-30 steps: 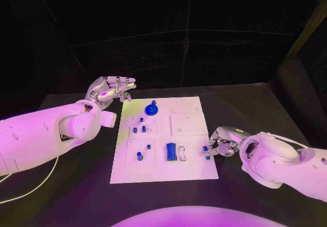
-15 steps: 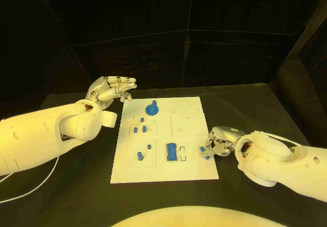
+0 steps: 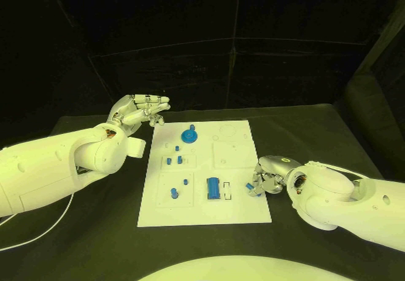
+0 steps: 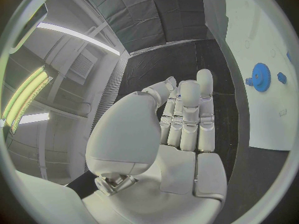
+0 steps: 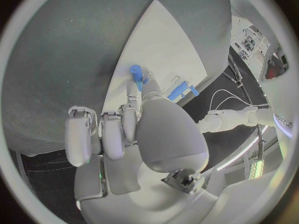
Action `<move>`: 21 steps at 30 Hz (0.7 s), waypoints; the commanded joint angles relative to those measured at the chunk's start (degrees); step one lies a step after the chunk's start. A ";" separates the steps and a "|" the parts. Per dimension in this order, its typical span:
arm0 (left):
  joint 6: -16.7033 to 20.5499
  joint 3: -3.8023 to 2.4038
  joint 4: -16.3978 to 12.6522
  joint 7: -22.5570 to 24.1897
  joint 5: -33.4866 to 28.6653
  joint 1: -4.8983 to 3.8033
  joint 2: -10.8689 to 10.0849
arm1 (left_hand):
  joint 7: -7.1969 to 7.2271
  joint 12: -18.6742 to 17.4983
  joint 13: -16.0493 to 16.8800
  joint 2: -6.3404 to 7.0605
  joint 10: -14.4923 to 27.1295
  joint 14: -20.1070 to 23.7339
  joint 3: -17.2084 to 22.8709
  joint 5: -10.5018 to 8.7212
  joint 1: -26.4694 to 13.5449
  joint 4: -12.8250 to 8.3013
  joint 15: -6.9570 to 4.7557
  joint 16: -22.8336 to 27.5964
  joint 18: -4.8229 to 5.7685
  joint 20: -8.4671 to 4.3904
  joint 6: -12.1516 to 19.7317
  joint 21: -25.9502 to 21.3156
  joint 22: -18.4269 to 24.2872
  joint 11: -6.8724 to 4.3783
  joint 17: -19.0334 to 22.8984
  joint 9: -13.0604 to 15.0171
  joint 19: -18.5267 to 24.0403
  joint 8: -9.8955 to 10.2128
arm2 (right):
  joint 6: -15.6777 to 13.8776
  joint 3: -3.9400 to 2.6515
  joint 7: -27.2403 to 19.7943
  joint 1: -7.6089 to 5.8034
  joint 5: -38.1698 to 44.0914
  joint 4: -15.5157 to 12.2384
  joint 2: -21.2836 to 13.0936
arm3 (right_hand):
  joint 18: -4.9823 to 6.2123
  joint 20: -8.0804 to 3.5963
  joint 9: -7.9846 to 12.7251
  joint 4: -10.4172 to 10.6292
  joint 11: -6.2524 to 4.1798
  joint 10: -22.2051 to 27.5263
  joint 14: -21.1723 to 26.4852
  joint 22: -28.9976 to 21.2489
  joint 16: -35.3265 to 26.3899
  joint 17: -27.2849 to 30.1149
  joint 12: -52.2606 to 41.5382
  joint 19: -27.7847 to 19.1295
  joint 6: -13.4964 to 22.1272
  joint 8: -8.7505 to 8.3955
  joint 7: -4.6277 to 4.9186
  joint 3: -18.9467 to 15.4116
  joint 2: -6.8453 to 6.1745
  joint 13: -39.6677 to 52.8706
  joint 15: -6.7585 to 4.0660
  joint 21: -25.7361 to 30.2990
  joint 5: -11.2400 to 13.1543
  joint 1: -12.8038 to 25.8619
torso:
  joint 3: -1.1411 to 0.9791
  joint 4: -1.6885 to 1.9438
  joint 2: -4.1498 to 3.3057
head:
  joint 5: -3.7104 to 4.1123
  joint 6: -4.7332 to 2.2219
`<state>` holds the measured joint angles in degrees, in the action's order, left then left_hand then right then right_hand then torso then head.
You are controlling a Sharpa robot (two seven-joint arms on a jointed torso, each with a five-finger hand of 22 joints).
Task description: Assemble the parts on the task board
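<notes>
Head view: right robot hand [image 3: 268,178] pinching half-hidden blue part [image 3: 250,187], task board [image 3: 240,213] edge; left robot hand [image 3: 137,109] empty, fingers together

**Black table with white board**

Black table [image 3: 312,132], dark matte top, running from the far edge to the near side. White task board [image 3: 236,213] lies flat on it at the middle, long side running away from the robot, slightly skewed. Table surface shows on both sides of the board and beyond its far end. A pale cable [image 3: 38,234] runs over the near left part of the table, well apart from the board. In the left wrist view the board's edge [image 4: 261,129] sits straight on the dark table top [image 4: 181,64].
</notes>
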<state>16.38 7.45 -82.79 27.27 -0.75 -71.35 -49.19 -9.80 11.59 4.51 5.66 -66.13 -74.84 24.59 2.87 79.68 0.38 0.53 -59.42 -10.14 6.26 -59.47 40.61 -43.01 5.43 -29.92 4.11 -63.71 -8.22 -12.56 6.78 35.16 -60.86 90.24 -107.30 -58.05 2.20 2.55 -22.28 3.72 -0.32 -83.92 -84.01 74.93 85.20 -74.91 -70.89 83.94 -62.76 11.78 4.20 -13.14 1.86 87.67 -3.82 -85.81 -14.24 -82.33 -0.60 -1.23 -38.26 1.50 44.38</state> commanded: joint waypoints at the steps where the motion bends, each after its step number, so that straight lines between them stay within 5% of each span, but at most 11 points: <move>1: -0.92 -0.04 -0.06 0.15 -0.05 -0.06 0.04 | 0.11 0.23 -0.07 -0.18 0.39 0.00 -0.26 0.15 -0.33 0.07 0.01 -0.50 -0.36 0.24 -0.22 -0.21 0.07 -0.05 -0.36 0.01 -0.20 -0.18 | 1.57 0.75 3.85 0.81 -2.18 0.17 -0.21 | -0.33 -0.10 1.02 0.83 -0.06 0.59 -3.73 8.10 -0.37 -3.57 0.55 1.14 0.66 -1.75 -0.01 0.80 5.41 -10.62 -0.21 0.35 -4.49 -3.08 | -0.04 0.03 -0.02 | 0.03 -0.06; 8: -0.98 -0.04 0.07 0.11 -0.05 -0.03 0.19 | 0.11 0.23 -0.07 -0.18 0.39 0.00 -0.26 0.15 -0.33 0.07 0.01 -0.50 -0.36 0.24 -0.22 -0.21 0.07 -0.05 -0.36 0.01 -0.20 -0.18 | -5.31 0.73 3.15 0.79 -7.95 -1.27 -1.19 | -0.32 -0.14 1.16 1.88 -0.08 0.68 -3.76 8.10 -0.43 -3.60 0.88 1.16 0.81 -2.50 0.05 3.36 5.16 -10.68 -0.24 0.40 -11.79 -2.02 | 0.06 0.09 0.00 | 0.01 -0.25; 17: -1.01 -0.02 0.15 0.09 -0.05 0.00 0.27 | 0.12 0.24 -0.07 -0.21 0.40 -0.01 -0.26 0.16 -0.32 0.05 0.01 -0.50 -0.36 0.24 -0.22 -0.21 0.07 -0.06 -0.30 0.00 -0.22 -0.18 | -13.82 0.70 -0.81 0.75 -12.86 -3.43 -1.66 | -0.36 -0.16 1.16 2.07 -0.11 0.55 -3.81 8.25 -0.34 -3.81 0.68 1.28 0.75 -2.69 0.01 4.73 4.68 -10.51 -0.27 0.31 -12.99 -1.91 | 0.03 -0.02 -0.05 | -0.12 -0.25; 21: -1.01 -0.02 0.18 0.09 -0.05 0.01 0.32 | 0.12 0.24 -0.07 -0.21 0.40 -0.01 -0.26 0.16 -0.32 0.05 0.01 -0.50 -0.36 0.24 -0.22 -0.21 0.07 -0.06 -0.30 0.00 -0.22 -0.18 | -15.36 0.69 -1.78 0.74 -13.91 -3.98 -1.41 | -0.36 -0.12 1.17 2.64 -0.07 0.47 -3.81 8.27 -0.37 -3.76 0.66 1.29 0.62 -2.83 0.05 5.33 3.79 -10.46 -0.22 0.31 -11.80 -1.04 | 0.06 0.03 -0.02 | -0.13 -0.35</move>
<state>16.07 7.47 -82.60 27.17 -0.75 -71.30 -48.96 -9.81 11.58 4.51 5.66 -66.13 -74.84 24.59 2.87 79.69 0.38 0.53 -59.70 -10.14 6.26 -59.47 40.61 -43.02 5.43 -30.22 4.11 -63.71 -8.22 -23.52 7.48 35.54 -60.04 79.72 -110.89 -59.63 2.20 2.55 -21.06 6.30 -0.30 -83.29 -84.01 74.92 84.98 -74.91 -70.11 83.94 -61.70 8.76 4.22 -8.04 3.28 88.36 -3.79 -85.59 -26.61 -80.92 -0.59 -1.19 -38.30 1.32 44.10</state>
